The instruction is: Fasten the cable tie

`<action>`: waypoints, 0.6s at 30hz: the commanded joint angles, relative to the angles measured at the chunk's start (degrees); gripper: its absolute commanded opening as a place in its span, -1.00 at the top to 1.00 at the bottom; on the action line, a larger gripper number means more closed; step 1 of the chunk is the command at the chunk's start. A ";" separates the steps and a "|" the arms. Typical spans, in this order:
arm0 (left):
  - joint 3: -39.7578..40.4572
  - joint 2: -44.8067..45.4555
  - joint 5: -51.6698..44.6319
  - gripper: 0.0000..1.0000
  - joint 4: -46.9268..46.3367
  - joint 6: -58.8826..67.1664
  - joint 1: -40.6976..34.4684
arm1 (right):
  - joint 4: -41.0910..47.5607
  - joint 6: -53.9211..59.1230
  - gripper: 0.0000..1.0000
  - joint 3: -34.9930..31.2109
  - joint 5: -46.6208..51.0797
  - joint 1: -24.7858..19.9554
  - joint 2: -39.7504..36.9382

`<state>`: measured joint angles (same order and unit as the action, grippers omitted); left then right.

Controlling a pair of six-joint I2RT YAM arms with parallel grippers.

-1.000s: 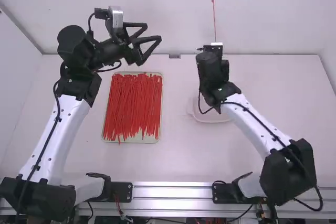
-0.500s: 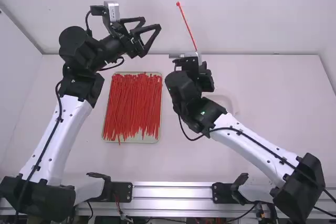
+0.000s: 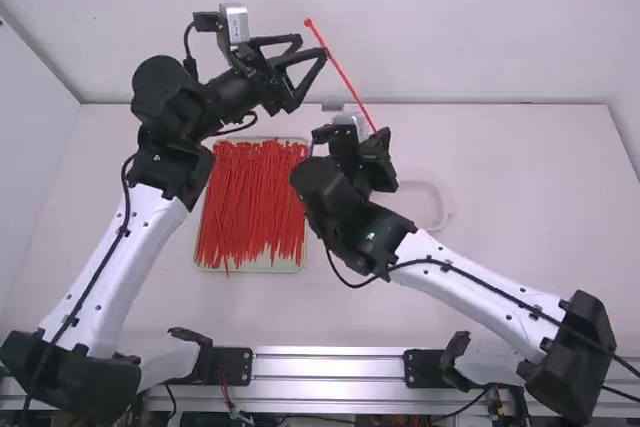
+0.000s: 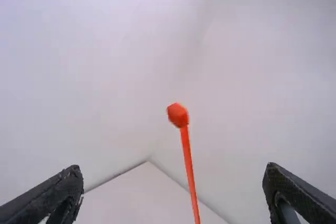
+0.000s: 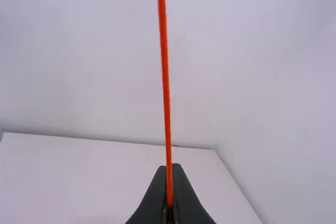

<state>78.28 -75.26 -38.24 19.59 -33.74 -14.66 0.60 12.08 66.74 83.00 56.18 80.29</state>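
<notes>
Cable tie (image 3: 340,72): a single red strap, raised in the air above the far part of the surface (image 3: 530,177). It slants up and toward the left arm's side, with its blocky head (image 3: 309,22) at the top end.
Right gripper (image 3: 376,132): it points roughly level toward the far wall, near the middle of the scene. In the right wrist view its fingers (image 5: 157,192) are pressed together on the lower end of the strap, which runs straight up from between them.
Left gripper (image 3: 311,46): it is lifted high and aimed across toward the right arm. Its fingers (image 4: 60,192) are spread wide apart and hold nothing.
Tie and left gripper: in the left wrist view the head sits in the gap between the two fingers, ahead of them and touching neither. In the high view the head lies just beside the fingertips.
Tray (image 3: 250,268): a pale rectangular tray flat on the surface, under and in front of the left arm's wrist.
Spare ties (image 3: 255,202): a dense bundle of red straps lying lengthwise in the tray and covering most of it.
Pale container (image 3: 435,202): a rounded, shallow shape on the surface, partly hidden behind the right arm.
</notes>
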 commanded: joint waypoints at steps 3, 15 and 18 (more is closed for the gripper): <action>1.16 0.04 3.52 -0.44 0.39 -2.80 -1.90 | -0.37 1.51 1.00 0.07 2.64 1.57 -0.04; 1.16 -0.07 3.85 0.96 0.63 -6.91 -1.95 | -0.17 1.51 1.00 0.04 3.02 2.89 -0.04; 1.16 -0.07 3.87 0.96 0.72 -7.19 -1.70 | -0.17 1.42 1.00 0.04 2.93 2.80 -0.04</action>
<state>78.26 -75.26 -34.63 19.99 -40.14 -16.34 0.60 13.67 66.74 84.60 59.13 80.29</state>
